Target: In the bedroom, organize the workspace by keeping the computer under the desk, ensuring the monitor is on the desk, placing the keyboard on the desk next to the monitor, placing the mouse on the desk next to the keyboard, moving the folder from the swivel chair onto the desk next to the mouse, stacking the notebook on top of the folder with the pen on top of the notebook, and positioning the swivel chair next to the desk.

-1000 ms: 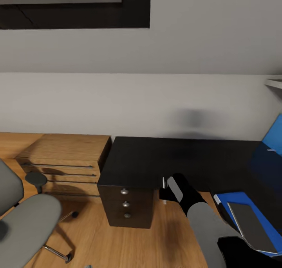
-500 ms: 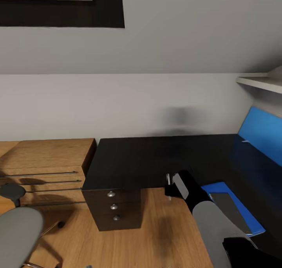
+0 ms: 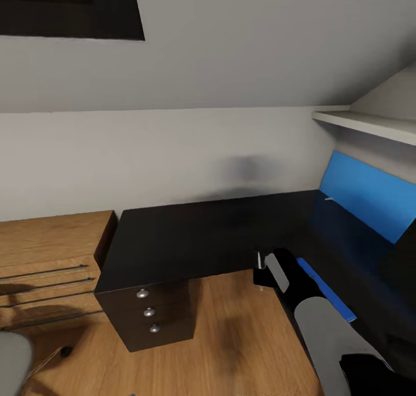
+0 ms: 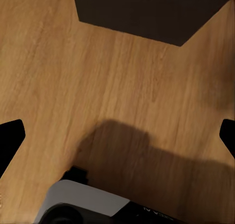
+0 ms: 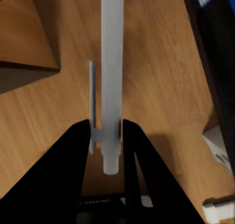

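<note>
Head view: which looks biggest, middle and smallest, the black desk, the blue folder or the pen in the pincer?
1. the desk, largest by far.
2. the folder, mostly hidden behind the right arm.
3. the pen, a tiny sliver in the right pincer.

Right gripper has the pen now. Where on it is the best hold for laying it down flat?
Pinch the pen across its round barrel, one finger on each side, coming from the clip end. That is how the right gripper has it, with the barrel running along the fingers. Most of its length sticks out ahead, so a pinch nearer mid-barrel would probably tip less.
</note>
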Controlling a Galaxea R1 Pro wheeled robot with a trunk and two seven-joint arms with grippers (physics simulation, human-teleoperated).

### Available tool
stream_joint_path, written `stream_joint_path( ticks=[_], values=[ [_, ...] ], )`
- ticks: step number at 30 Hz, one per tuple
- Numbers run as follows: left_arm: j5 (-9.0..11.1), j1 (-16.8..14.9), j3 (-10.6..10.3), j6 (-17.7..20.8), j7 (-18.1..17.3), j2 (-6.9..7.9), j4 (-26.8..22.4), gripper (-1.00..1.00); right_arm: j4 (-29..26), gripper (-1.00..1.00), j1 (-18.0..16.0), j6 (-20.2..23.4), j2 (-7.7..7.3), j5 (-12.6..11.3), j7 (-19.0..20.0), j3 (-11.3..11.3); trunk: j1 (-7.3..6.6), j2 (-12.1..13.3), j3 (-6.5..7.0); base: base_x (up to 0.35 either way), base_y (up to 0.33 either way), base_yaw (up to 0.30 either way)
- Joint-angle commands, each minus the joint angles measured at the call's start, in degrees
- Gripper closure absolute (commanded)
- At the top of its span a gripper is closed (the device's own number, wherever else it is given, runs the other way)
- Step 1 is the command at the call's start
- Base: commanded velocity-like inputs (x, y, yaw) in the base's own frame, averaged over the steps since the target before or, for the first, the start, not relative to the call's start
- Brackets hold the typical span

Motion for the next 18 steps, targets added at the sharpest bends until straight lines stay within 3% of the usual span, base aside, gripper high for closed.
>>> stream_joint_path(
  ticks=[1,5,10,18],
  values=[
    [0.38,-0.01,-0.07,-0.18,0.15,-0.01,0.31,-1.0,-0.02,1.0,-0.05,0.2,-0.17,-0.68,-0.51,-0.11,0.02,-0.07,-0.09,0.0,0.0,-0.269],
    [0.37,-0.02,-0.11,-0.19,0.16,-0.02,0.81,-1.0,-0.02,1.0,-0.05,0.33,-0.56,-0.7,-0.51,-0.15,0.02,-0.07,-0.09,0.0,0.0,-0.269],
    [0.32,-0.01,-0.14,-0.2,0.14,0.01,1.07,-1.0,-0.01,1.0,-0.03,0.39,-2.11,-0.71,-0.45,-0.17,0.02,-0.07,-0.09,0.0,0.0,-0.269],
    [0.29,-0.01,-0.17,-0.2,0.14,-0.04,1.07,-1.0,-0.01,1.0,-0.03,0.39,-2.6,-0.71,-0.41,-0.17,0.02,-0.07,-0.09,0.0,0.0,-0.269]
  ],
)
